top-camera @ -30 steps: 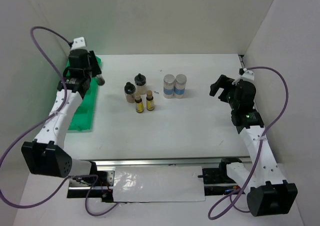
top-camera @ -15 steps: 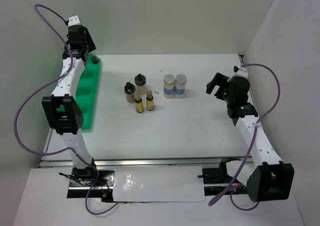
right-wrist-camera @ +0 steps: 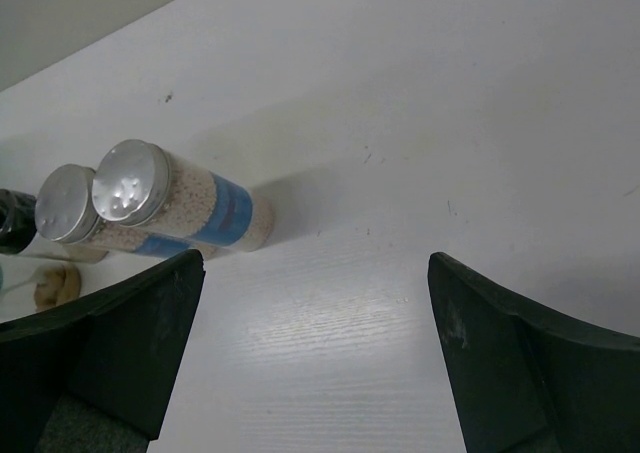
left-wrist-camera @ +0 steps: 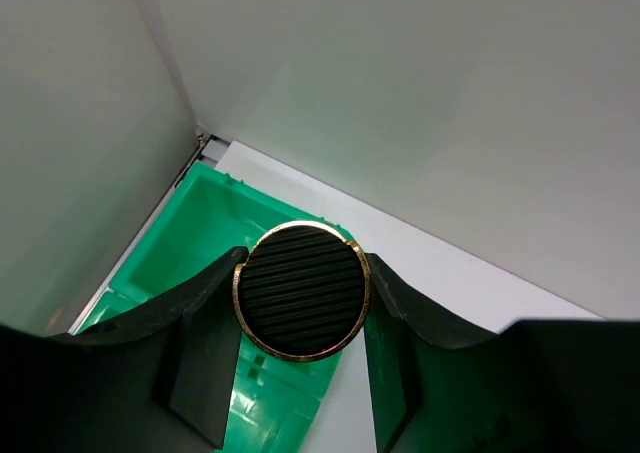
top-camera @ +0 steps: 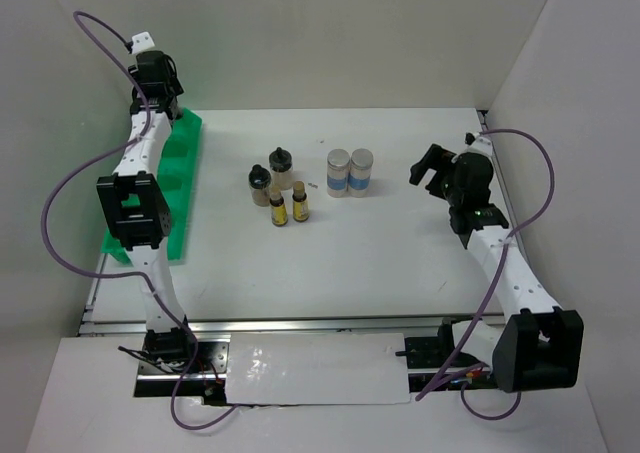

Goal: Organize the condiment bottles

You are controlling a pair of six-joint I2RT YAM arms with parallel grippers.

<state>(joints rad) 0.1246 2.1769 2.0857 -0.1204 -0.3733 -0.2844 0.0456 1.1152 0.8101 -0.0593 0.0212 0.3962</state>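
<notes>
My left gripper is over the far end of the green tray, shut on a bottle whose ribbed black, gold-rimmed cap shows between the fingers in the left wrist view. Its body is hidden. On the table stand a clear black-capped bottle, a tan black-capped bottle and two small amber yellow-labelled bottles. Two silver-lidded blue-labelled jars stand side by side to their right. My right gripper is open and empty, right of the jars.
The green tray's far compartment lies under the held bottle, close to the left wall and back corner. White walls enclose the table on the left, back and right. Bare table surface lies between the right fingers.
My left arm has stretched further back along the tray with the bottle, to its far end. My right gripper has shifted slightly left toward the jars.
</notes>
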